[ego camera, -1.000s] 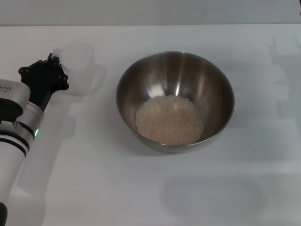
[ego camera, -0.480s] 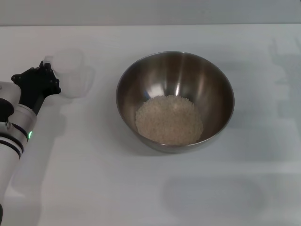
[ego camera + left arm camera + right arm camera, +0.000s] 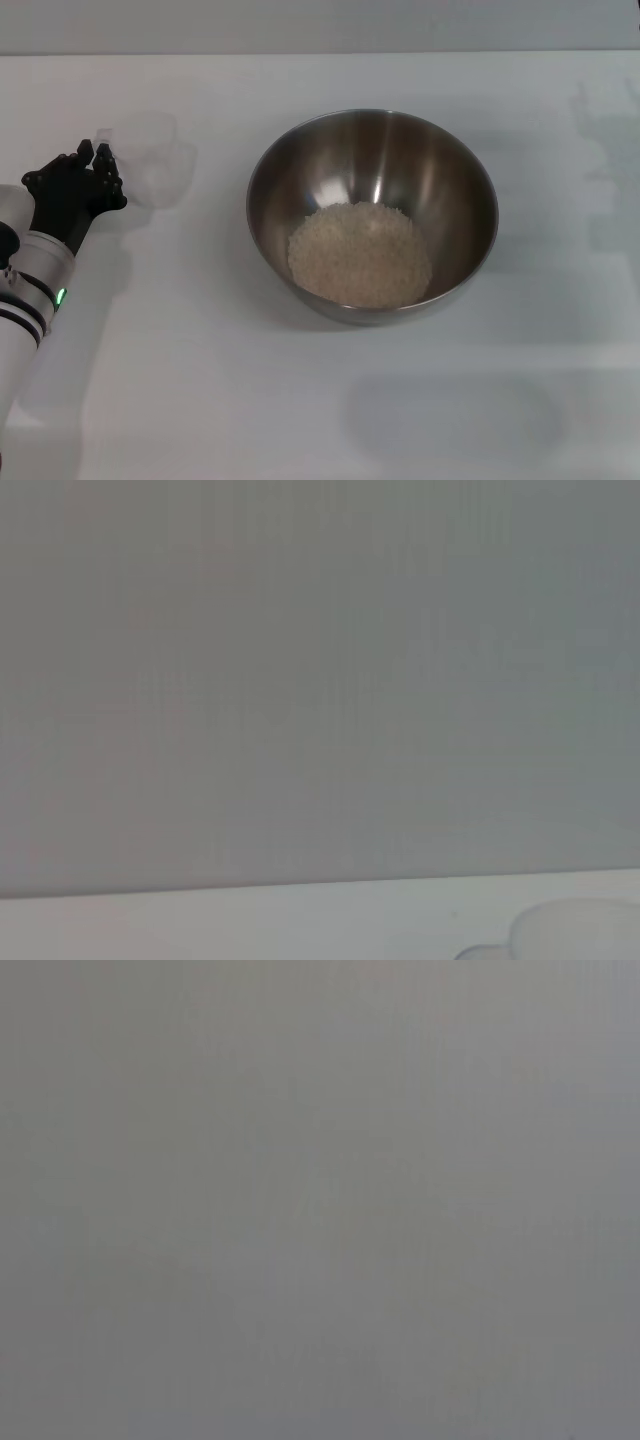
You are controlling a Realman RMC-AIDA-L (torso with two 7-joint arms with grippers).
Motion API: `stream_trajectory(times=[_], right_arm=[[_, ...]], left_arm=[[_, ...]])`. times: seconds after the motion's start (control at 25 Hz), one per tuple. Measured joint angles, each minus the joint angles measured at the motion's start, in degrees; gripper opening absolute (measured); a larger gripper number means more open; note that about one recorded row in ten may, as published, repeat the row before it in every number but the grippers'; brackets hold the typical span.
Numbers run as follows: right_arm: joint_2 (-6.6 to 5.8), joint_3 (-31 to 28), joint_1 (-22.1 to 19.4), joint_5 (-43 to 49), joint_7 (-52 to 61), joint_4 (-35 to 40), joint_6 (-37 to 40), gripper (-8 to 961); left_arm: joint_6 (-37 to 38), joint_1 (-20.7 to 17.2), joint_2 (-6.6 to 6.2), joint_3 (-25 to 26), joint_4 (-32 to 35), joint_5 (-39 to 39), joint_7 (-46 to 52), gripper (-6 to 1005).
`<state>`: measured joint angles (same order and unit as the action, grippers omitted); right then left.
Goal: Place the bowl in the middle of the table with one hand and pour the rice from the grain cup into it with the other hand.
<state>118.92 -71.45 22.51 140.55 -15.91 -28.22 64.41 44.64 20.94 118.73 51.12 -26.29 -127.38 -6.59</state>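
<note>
The steel bowl stands in the middle of the white table in the head view, with a pale heap of rice in its bottom. The clear grain cup stands upright and empty on the table to the left of the bowl. Its rim also shows in the left wrist view. My left gripper is just left of the cup by its handle, nearly shut on it and just starting to open. My right gripper is out of view.
My left arm runs along the table's left side down to the front corner. The table's far edge lies behind the bowl. The right wrist view shows only a flat grey surface.
My left gripper carried the cup left and down onto the table and is just starting to let it go. The bowl and rice have not moved.
</note>
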Motion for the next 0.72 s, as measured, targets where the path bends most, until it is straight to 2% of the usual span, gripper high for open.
stream_trajectory(times=[0.32,0.56,0.68,0.72], right_arm=[[0.0,0.0,-0.28,0.11,0.0,0.0,0.2,633],[0.0,0.0,-0.3,0.15,0.0,0.0,0.2,633],[0.0,-0.08,-0.19,0.16,0.0,0.03,0.2,633],[0.0,-0.17,-0.21,0.17,0.0,0.05,0.2,633]], left_arm=[[1.02,-1.71,-0.3,-0.83,-0.69,-0.58,2.62,276],[6.9,-9.3,-0.52,-0.59,-4.94,-4.73,2.65,441],[10.4,-11.89,-0.59,-0.66,-5.2,-5.29,2.68,454],[13.91,-13.39,-0.67,-0.89,-4.93,-6.21,3.58,458]])
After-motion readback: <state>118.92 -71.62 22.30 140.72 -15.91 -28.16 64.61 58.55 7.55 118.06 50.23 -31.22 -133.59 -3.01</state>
